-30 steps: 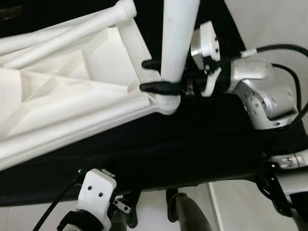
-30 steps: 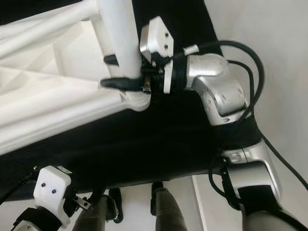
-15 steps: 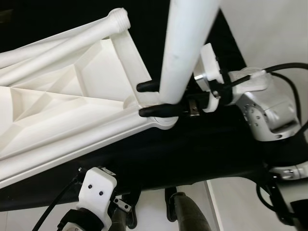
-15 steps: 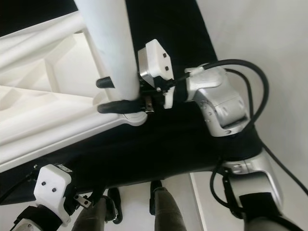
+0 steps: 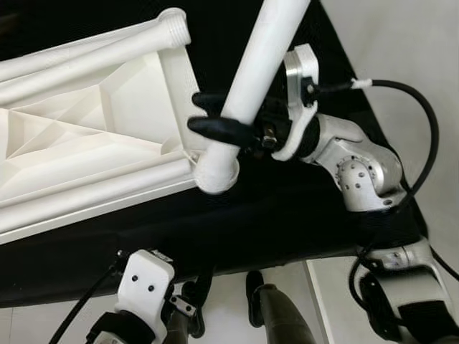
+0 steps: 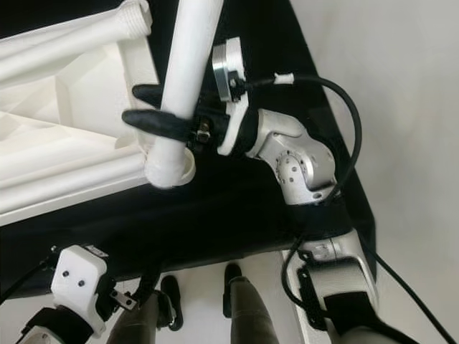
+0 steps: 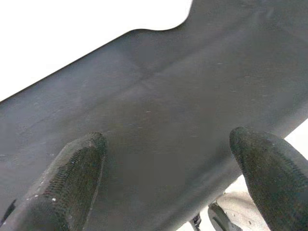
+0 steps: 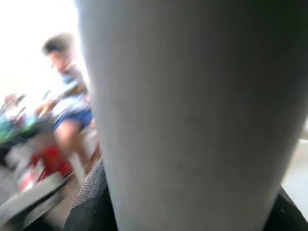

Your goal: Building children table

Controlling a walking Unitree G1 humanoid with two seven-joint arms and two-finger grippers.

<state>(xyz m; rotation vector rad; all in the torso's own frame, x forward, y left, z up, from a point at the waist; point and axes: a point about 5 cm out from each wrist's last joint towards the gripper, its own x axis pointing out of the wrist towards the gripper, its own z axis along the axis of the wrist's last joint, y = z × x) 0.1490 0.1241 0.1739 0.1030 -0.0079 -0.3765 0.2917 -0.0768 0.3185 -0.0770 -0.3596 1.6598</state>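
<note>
Right gripper point(image 5: 215, 115) reaches in from the right, forearm bent at the wrist, fingers clamped round the white table leg point(image 5: 254, 68), whose lower end sits at the corner socket of the upturned white tabletop point(image 5: 86, 150) on the black mat point(image 5: 287, 215). Left gripper point(image 7: 168, 183) low near the mat's near edge, fingers spread, holding nothing.

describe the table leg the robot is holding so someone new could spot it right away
Find the black mat with the upturned white tabletop lying on it. At the tabletop's near corner a plain white table leg rises toward the camera, gripped between the right gripper and its black fingers. Unlike the legs lying flat along the tabletop's far edge, it stands up.
</note>
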